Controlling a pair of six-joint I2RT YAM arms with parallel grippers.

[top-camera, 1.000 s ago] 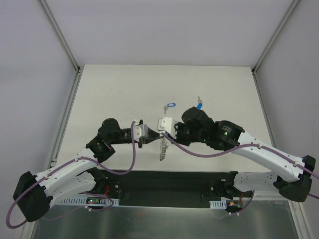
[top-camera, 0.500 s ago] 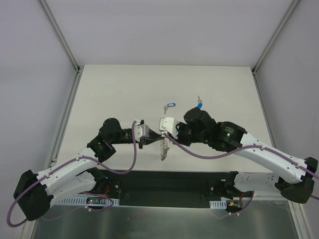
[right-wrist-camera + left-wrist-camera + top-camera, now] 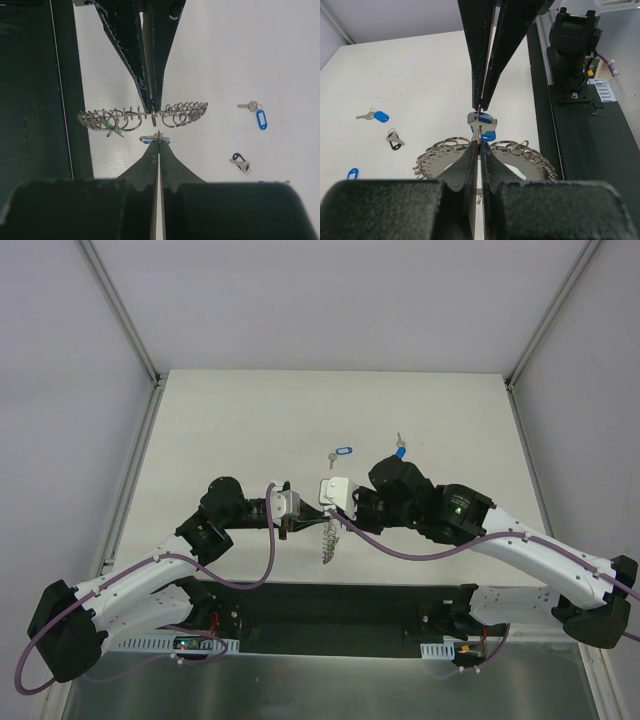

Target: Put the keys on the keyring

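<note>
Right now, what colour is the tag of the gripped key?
The tag is blue, clearest in the left wrist view.

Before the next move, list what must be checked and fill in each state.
1. left gripper shut on the keyring: ok.
2. right gripper shut on the held key, the one with a blue tag: ok.
3. Held key brought close to the keyring's rim: ok in both wrist views.
4. Held key threaded onto the keyring: cannot tell, the gripper tips hide the meeting point.
5. Loose keys lie on the table, apart from both grippers: dark-tagged key, blue-tagged key, another blue tag: ok.
</note>
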